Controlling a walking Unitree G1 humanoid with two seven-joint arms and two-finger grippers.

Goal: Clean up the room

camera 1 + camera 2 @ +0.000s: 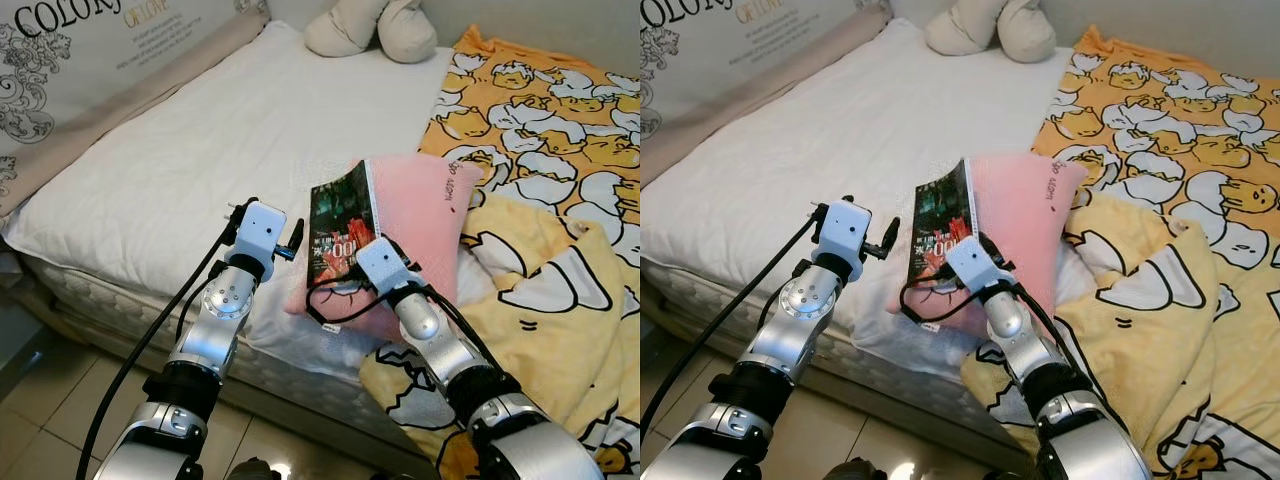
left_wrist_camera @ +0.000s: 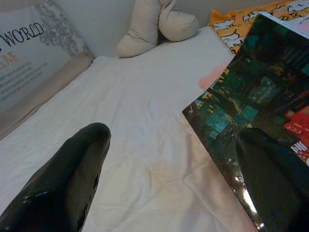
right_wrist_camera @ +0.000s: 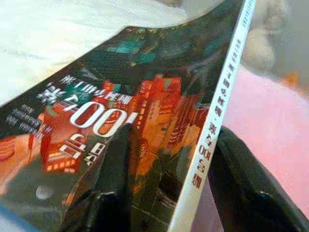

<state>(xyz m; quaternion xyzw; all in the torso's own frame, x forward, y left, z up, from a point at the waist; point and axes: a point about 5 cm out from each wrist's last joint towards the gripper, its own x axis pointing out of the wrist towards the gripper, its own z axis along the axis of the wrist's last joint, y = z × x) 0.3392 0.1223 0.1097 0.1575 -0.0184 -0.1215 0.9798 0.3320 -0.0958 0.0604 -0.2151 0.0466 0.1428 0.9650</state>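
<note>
A dark-covered book [image 1: 340,222] with a white spine stands tilted on edge against a pink pillow [image 1: 428,205] at the bed's near side. My right gripper [image 3: 178,140] is shut on the book, one black finger [image 3: 118,179] on the cover and the other [image 3: 246,186] behind the spine. My left gripper [image 2: 174,135] is open just left of the book, over the white mattress [image 1: 190,150]. One of its fingers [image 2: 72,179] is over bare sheet and the other [image 2: 275,174] is in front of the book's cover [image 2: 256,92].
A yellow duck-print blanket [image 1: 545,140] covers the bed's right half and hangs over its near edge. A beige plush cushion [image 1: 370,28] lies at the head. A printed panel [image 1: 80,50] runs along the left side. Tiled floor [image 1: 40,410] shows below the bed edge.
</note>
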